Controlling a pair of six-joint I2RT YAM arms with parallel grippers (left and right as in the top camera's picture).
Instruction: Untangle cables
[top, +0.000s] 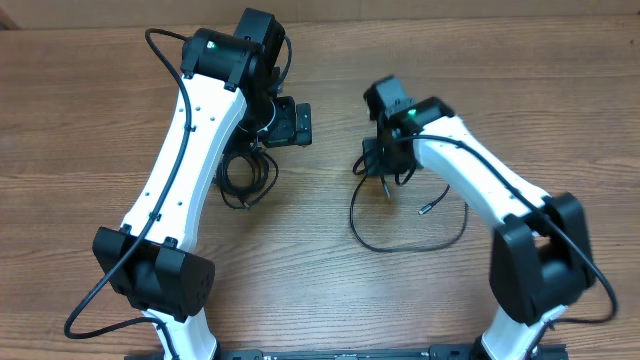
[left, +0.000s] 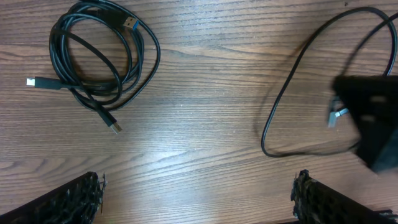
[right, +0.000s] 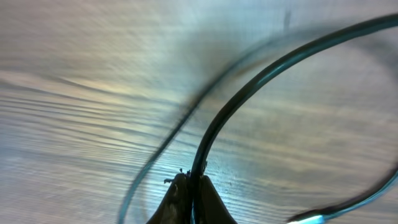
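A coiled black cable lies on the wooden table below my left gripper; in the left wrist view the coiled black cable sits at the top left with its plugs showing. My left gripper is open and empty. A second black cable makes a loose loop on the table and rises to my right gripper. In the right wrist view my right gripper is shut on this loose cable. The loose cable also shows in the left wrist view.
The wooden table bears both cables. The right arm reaches in from the lower right and the left arm from the lower left. The right gripper's dark body shows at the right of the left wrist view.
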